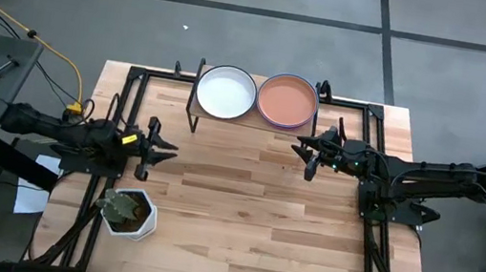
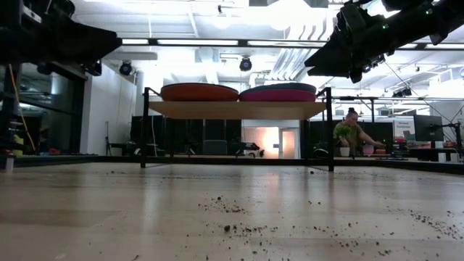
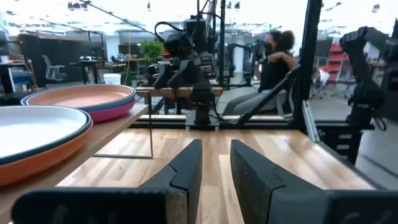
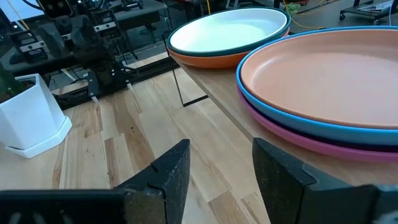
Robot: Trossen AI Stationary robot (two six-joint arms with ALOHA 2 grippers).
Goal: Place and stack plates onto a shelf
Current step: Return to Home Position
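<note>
Two stacks of plates rest on the shelf [image 1: 250, 118] at the table's far edge. The left stack has the white plate [image 1: 226, 92] on top, over a dark teal plate and a red one [image 4: 211, 60]. The right stack has the salmon plate [image 1: 287, 100] on top, over a light blue plate [image 4: 298, 118] and a magenta one [image 4: 311, 146]. My left gripper [image 1: 166, 151] hovers nearly closed near the table's left side, pointing right. My right gripper [image 1: 302, 151] hovers open just in front of the salmon stack, pointing left. Neither touches anything.
A white hexagonal plant pot [image 1: 127, 212] with a green plant stands near the table's left front corner. Crumbs of soil [image 2: 239, 217] lie scattered on the wooden tabletop. The black frame rails run along both sides. A person [image 3: 273, 59] sits in the room beyond.
</note>
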